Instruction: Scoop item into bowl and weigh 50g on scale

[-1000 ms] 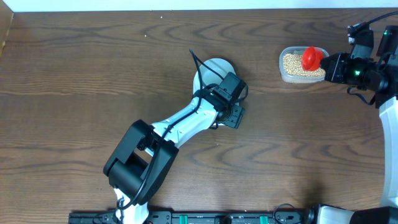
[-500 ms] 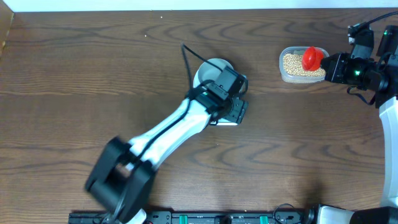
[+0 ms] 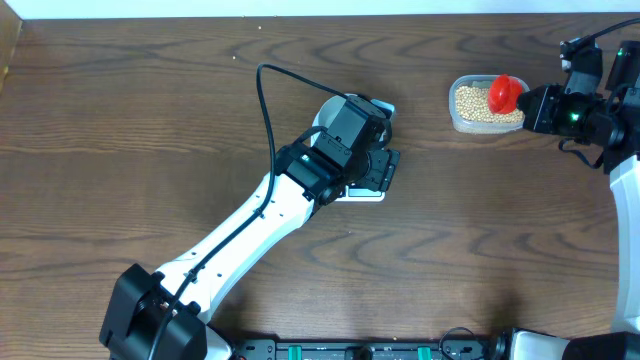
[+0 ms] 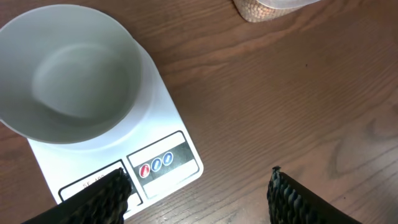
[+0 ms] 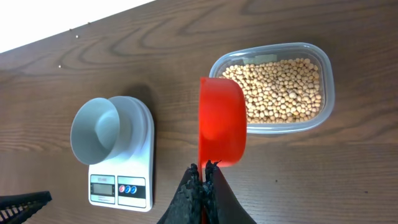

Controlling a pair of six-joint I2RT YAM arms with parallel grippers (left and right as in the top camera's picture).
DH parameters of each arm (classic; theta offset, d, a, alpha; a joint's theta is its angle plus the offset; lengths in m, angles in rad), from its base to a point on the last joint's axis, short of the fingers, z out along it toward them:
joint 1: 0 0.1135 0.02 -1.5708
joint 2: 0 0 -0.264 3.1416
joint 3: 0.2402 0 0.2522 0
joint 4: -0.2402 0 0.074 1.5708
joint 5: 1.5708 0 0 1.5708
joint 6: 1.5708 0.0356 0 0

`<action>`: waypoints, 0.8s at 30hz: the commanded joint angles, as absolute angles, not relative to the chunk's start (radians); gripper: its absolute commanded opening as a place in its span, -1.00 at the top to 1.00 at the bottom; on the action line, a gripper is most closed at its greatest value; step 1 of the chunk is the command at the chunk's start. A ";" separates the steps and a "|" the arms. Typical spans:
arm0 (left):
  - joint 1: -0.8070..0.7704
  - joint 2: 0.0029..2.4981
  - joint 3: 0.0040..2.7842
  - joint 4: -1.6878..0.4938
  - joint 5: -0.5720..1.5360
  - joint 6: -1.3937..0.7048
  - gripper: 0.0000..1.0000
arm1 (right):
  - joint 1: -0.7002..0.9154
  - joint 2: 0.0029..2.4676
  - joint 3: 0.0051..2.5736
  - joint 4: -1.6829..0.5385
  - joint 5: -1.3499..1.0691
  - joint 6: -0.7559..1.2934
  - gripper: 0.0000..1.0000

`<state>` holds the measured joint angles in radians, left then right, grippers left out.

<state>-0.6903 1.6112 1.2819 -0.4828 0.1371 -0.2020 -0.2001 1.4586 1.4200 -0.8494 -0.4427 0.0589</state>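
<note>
Under the scale, dark wood-grain table, pale strip, perhaps wall, beyond.

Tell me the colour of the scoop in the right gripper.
The scoop is bright red; the right wrist view shows it best.

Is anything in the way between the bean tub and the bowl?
Yes: the open left tool and its arm hang over the scale and bowl. Nothing else shows between the tub and them.
</note>
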 commanded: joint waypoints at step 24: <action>-0.718 1.813 1.274 -0.492 0.146 -0.191 -0.52 | -0.204 1.451 1.436 -0.850 -0.424 0.043 0.98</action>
<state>-0.7170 1.7901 1.2816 -0.4896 0.1436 -0.2020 -0.2001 1.4586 1.4200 -0.8490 -0.4282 0.0589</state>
